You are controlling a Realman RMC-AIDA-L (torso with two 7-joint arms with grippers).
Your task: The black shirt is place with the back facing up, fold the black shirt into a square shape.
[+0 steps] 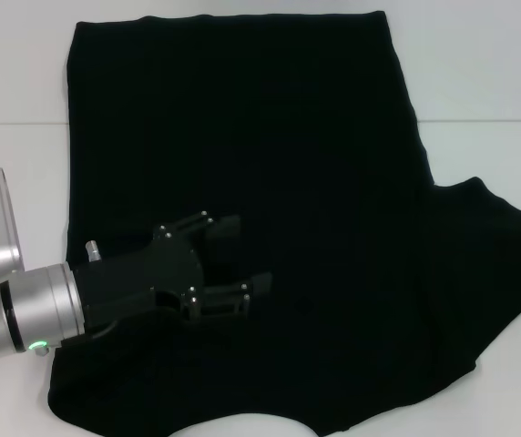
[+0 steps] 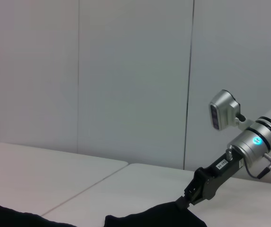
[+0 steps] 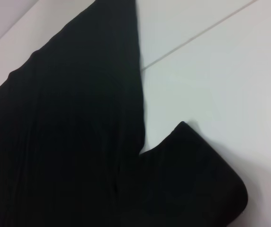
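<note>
Black shirt [image 1: 270,182]: plain matte soft cloth, lying flat and spread over most of the table [image 1: 479,82]. No lettering visible on the upturned side. Far hem straight; right sleeve [image 1: 497,246] sticks out to the right as a blunt flap. Left edge looks doubled over, running straight from far to near. Near edge curves at the neckline.

Table: smooth white top, a thin seam running left to right across it. Behind it, seen from the left wrist view, a pale wall [image 2: 102,71] of flat panels with narrow vertical joints.

Left gripper [image 1: 242,264]: black, on a silver wrist, over the near-left part of the shirt, pointing right. Fingers spread moderately apart with nothing between them; whether the tips touch the cloth cannot be told.

Right gripper [image 2: 185,202]: shows in the left wrist view and barely at the right edge of the head view, black fingers on a silver arm with a blue light, tips down at the edge of the right sleeve. They pinch the cloth.
</note>
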